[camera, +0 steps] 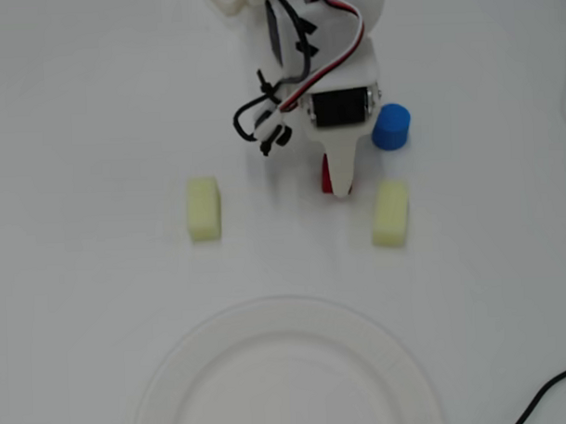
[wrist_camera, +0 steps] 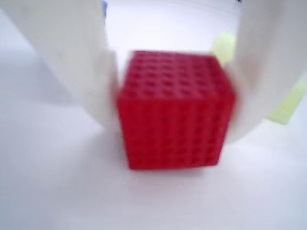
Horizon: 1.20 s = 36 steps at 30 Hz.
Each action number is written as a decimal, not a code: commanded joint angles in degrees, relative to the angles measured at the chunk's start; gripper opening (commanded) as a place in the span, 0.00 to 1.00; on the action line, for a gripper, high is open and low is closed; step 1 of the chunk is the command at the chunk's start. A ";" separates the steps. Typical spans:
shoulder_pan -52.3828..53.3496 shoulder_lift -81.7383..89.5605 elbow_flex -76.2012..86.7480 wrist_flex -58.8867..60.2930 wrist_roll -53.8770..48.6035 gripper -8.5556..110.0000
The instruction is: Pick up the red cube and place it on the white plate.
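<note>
On the counter (camera: 84, 117), overhead view:
End effector (camera: 339, 184): clamped on the cube (camera: 325, 177); wrist view shows a white finger (wrist_camera: 79, 62) pressed to each side face of the cube (wrist_camera: 175, 110).
Cube: mostly hidden under the arm from above, only a red sliver shows; sits between left and right blocks (camera: 391, 212), well apart from the plate (camera: 177, 374).
Plate: cut off by the bottom edge.
Blocks: left one (camera: 204, 207) clear; in the wrist view a block is only a blurred yellow patch (wrist_camera: 223, 46).
Contact with the counter: cannot tell.
Focus: wrist view soft throughout.
</note>
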 commanded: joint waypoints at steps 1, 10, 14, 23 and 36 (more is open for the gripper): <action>-0.09 0.79 -1.32 -0.62 -0.88 0.07; 2.46 17.93 4.92 -3.60 -3.16 0.07; 4.75 31.11 14.33 -15.47 -8.44 0.07; 6.94 43.77 28.65 -39.81 -16.08 0.07; 9.58 14.77 10.37 -55.63 -18.81 0.07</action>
